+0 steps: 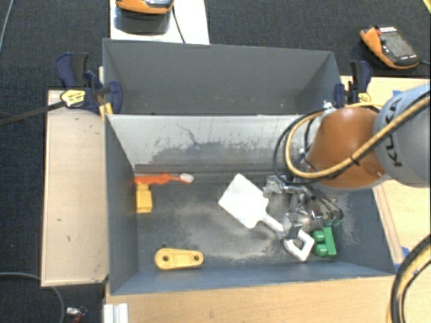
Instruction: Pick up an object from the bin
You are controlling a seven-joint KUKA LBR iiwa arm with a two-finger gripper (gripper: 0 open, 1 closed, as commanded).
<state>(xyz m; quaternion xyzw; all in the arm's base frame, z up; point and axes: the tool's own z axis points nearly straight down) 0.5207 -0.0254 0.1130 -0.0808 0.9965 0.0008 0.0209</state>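
Starting well to the left of the gripper (pixel 294 229), an orange plastic toothbrush with a white head (pixel 161 179) lies along the foot of the back wall of the grey metal bin (pixel 202 231). A small yellow plastic block (pixel 143 199) sits just beside its handle end. Also well left, but toward the front wall, lies a flat yellow plastic link with a hole at each end (pixel 178 258).

Closer in, a white plastic scoop with a broad square blade (pixel 241 200) rests on the floor. Its long axis runs from the blade at the upper left down to a thin handle at the lower right, and that handle reaches in under the gripper.

Just on the front-wall side of the gripper sits the looped end of the scoop's handle, and a green plastic block (pixel 326 242) lies against the loop's right side. I cannot tell whether the gripper is parted or closed, because its metal body hides that. The scoop handle looks like the nearest candidate for the pick.
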